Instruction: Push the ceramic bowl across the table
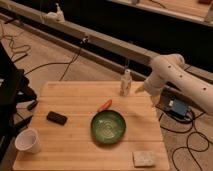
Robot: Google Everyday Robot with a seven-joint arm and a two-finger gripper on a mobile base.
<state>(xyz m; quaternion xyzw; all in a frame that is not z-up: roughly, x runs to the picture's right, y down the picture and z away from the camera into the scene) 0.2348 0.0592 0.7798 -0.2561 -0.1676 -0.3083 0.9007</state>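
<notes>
The ceramic bowl (pixel 108 127), green and glossy with a pale swirled inside, sits on the light wooden table (pixel 75 150), a little right of its middle. My white arm comes in from the right, above the table's far right corner. The gripper (pixel 139 90) is at the arm's end, just right of a small white bottle (pixel 126 82). It is up and apart from the bowl, which lies nearer the front.
A small orange-red item (pixel 104 105) lies just behind the bowl. A black object (pixel 57 118) lies at the left, a white paper cup (pixel 28 141) at the front left, and a beige tile (pixel 144 158) at the front right. Cables and a blue box (pixel 178 107) are on the floor.
</notes>
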